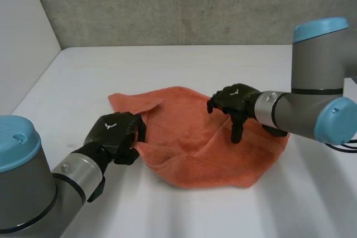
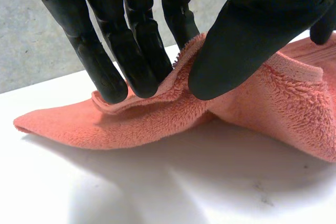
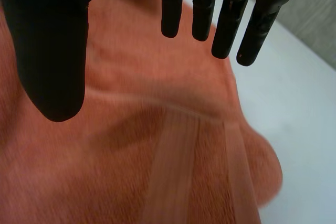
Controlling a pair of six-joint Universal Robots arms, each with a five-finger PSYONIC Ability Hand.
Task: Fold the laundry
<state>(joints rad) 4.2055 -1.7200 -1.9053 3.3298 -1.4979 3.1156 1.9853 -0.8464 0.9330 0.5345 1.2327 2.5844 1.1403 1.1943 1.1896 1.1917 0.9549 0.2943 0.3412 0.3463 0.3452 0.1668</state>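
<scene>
Towel [image 1: 203,151]: you're seeing it lying rumpled on the table [image 1: 184,59].
Left hand [image 1: 118,131]: pinching the Towel's left edge between fingers and thumb.
Right hand [image 1: 234,101]: hovering over the Towel, fingers straight, holding nothing.

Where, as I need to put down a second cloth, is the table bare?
The table is bare in the strip between the orange towel and the back wall, and in the near strip in front of the towel. It is crowded at the towel: the left hand pinches its edge, the right hand is open over it.
</scene>
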